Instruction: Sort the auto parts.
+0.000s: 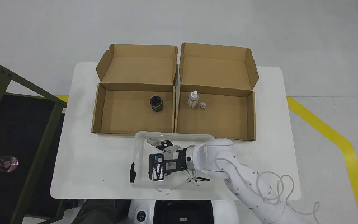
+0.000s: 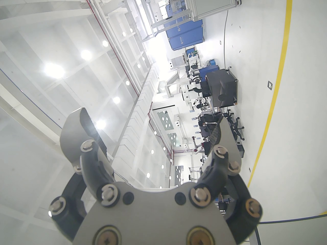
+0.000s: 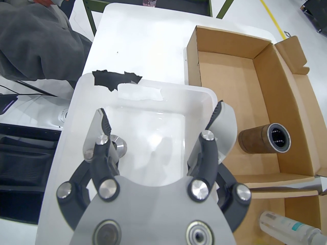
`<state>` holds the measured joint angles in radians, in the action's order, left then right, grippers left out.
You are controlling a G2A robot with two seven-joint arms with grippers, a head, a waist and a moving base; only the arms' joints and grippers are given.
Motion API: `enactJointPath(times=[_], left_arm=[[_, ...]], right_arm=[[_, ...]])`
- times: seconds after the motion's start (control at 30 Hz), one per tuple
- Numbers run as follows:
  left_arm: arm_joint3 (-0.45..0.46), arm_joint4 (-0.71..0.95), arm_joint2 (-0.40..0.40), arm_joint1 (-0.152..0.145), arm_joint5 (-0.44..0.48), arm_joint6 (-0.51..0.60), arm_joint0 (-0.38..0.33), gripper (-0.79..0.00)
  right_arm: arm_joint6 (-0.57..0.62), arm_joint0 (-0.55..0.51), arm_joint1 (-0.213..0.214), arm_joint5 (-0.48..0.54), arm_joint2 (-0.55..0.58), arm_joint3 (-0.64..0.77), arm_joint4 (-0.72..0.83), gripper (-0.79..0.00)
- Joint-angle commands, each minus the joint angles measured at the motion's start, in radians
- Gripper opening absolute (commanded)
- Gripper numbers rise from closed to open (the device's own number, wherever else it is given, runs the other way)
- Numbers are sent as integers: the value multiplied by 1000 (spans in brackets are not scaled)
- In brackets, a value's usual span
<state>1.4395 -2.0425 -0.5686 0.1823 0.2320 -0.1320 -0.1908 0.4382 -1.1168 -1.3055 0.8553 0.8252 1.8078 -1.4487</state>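
Metal part (image 3: 119,147) sits in tray (image 3: 199,89) beside one wide-spread right-arm jaw.

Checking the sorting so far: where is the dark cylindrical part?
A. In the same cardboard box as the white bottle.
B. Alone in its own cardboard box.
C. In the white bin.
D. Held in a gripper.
B: the dark cylindrical part lies alone in one cardboard box, while the white bottle is in the neighbouring box.
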Motion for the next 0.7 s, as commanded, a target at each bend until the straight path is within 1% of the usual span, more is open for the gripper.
enactJointPath(times=[0.0,0.3,0.53,0.67], left_arm=[[0,0,0,0,0,0,0,0],[0,0,0,0,0,0,0,0],[0,0,0,0,0,0,0,0],[0,0,0,0,0,0,0,0]], right_arm=[[0,-10,5,11,3,-2,-6,-142],[-3,-40,19,36,-4,-13,-37,-135],[-14,-37,21,34,-28,-45,-63,-132],[-19,-32,21,28,-41,-64,-72,-145]])
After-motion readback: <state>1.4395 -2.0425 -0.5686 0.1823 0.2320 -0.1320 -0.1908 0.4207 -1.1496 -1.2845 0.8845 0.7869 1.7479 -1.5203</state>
